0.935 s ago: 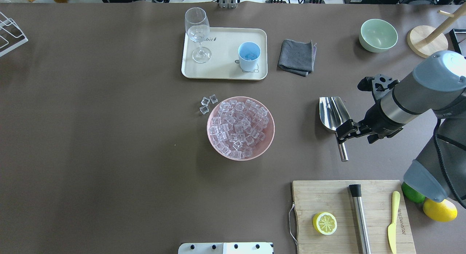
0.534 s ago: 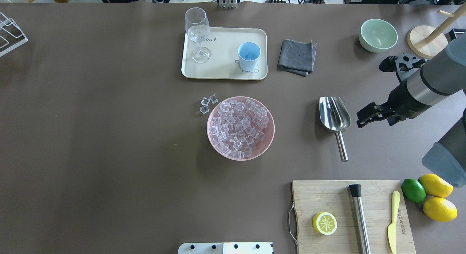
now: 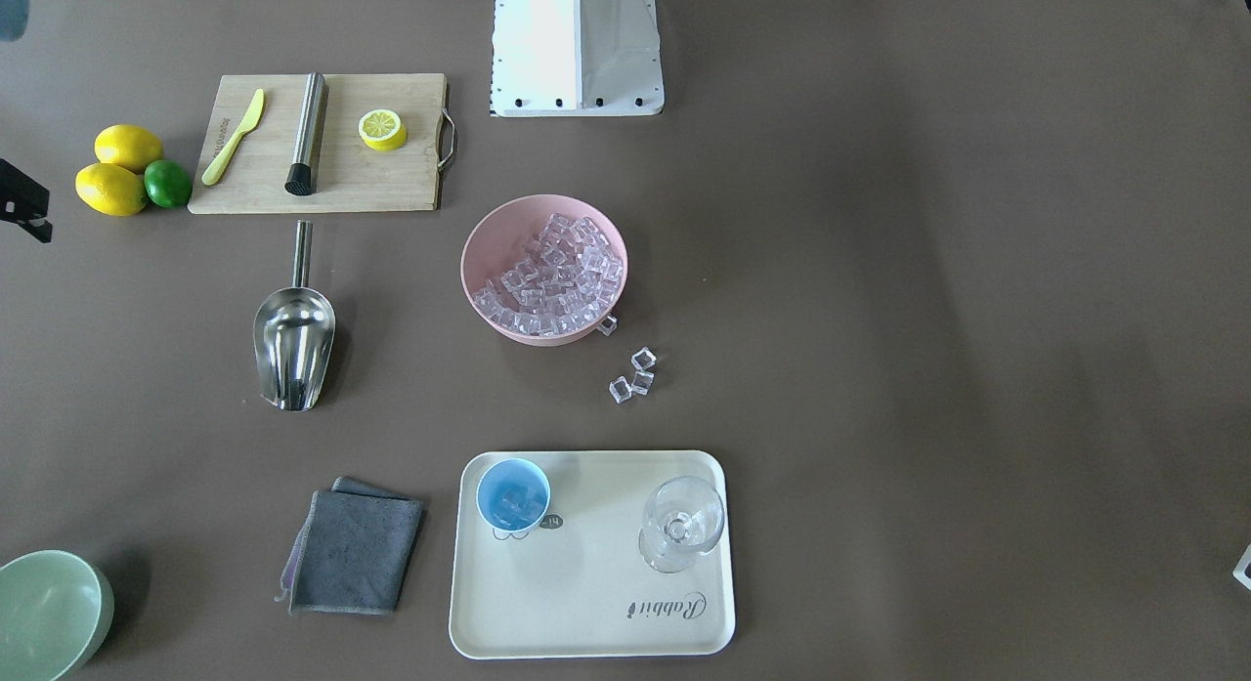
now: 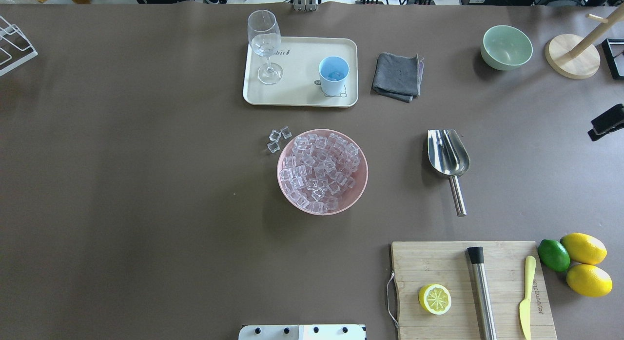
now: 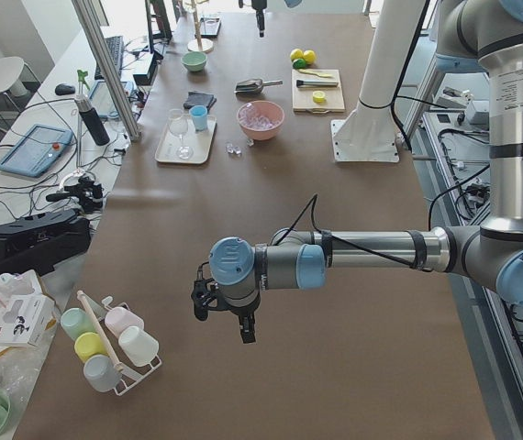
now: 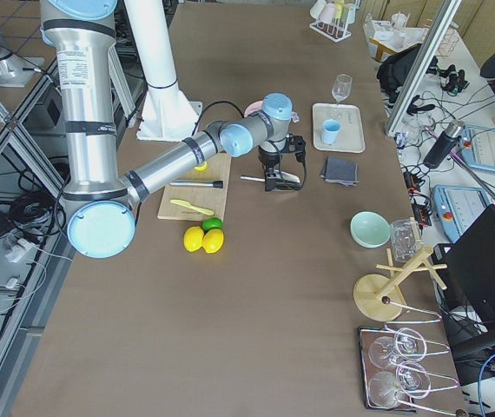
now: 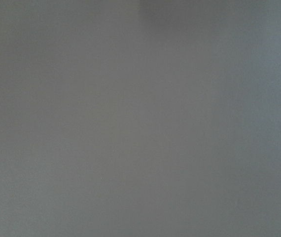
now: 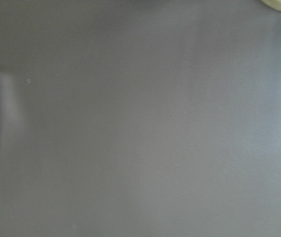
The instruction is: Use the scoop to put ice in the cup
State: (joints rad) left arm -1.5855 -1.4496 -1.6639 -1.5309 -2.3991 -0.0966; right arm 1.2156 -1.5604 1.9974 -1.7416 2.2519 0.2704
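Tabletop contents, listed from the left end to the right end.

1. Left claw [image 5: 224, 321]: hangs over bare table towards the left end, well apart from everything else. Seen only from the side, so I cannot tell whether it is spread or pressed together.
2. Wire rack [image 4: 14, 45]: far left corner.
3. Tray [image 4: 302, 93]: cream, at the middle of the far edge. On it:
   - a stemmed glass [image 4: 265, 45], upright, on its left side
   - the cup [image 4: 334, 75], upright, on its right side, with a few clear cubes inside
4. Four loose cubes [image 4: 278, 139]: on the table just beside the bowl's far left rim.
5. Pink bowl [image 4: 361, 184]: middle of the table, holding the heap of ice [image 4: 319, 169].
6. Grey cloth [image 4: 397, 76]: folded, just right of the tray.
7. Scoop [image 4: 449, 157]: lies flat between the pink bowl and the right end. Its trough points to the far edge and its handle to the near edge. Nothing holds it.
8. Cutting board [image 4: 438, 262]: near edge, right of middle. It carries a lemon half [image 4: 435, 299], a steel rod [image 4: 481, 291] and a yellow knife [image 4: 526, 296].
9. Green bowl [image 4: 506, 47] and wooden stand [image 4: 571, 57]: far right corner.
10. Lime [image 4: 553, 255] and two lemons [image 4: 583, 248]: touching one another, just right of the board.
11. Right claw [image 4: 606, 123]: only a black tip shows at the right end, well apart from the scoop. I cannot tell how its fingers stand.
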